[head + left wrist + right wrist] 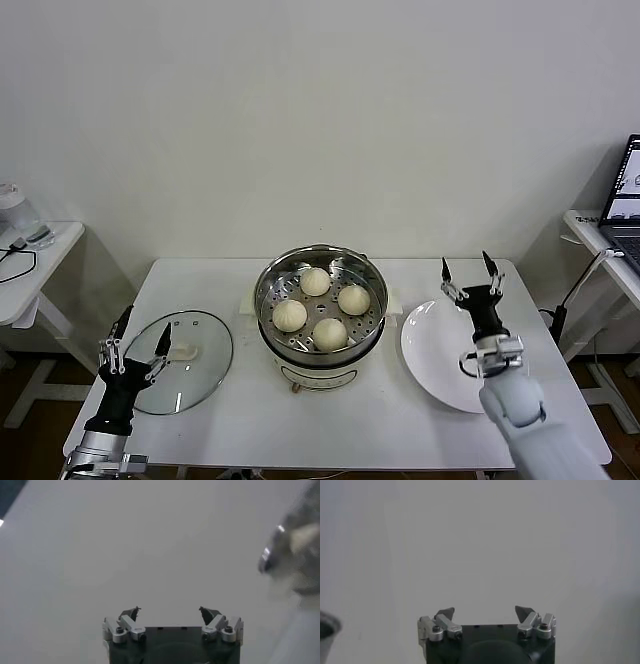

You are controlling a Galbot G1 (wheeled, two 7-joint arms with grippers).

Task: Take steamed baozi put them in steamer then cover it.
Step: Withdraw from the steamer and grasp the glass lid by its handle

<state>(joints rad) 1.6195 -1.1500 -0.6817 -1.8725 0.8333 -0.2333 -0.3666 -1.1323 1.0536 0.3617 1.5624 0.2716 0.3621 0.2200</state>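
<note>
At the middle of the white table [200,275] stands the steamer [320,305], a shiny steel pot on a cream-white base, uncovered. All four steamed baozi [315,281] lie inside it on the perforated tray: one toward the far edge, one toward the right edge, one toward the near edge, and one toward the left edge, each just beside its neighbours.

The cover [185,360] lies flat on the table near the left edge, well apart from the steamer, its cream-white handle facing up (the tabletop shows through the glass). The left gripper [142,342] hangs over the cover's left rim, by the near left corner of the table, fingers spread wide and holding nothing; from the head view I cannot tell whether a fingertip touches the glass. In the left wrist view the two dark fingertips [134,613] stand far apart with only pale wall between them, and a blurred shiny shape sits at the side of that picture.

On the right side of the table rests a flat white plate [435,340], bare, just beside the steamer's base. The right gripper [468,264] is raised above the plate's far rim, near the far right corner, pointing forward with its fingers splayed and nothing between them. The right wrist view shows the same: spread fingertips [446,613] against a plain pale wall.
</note>
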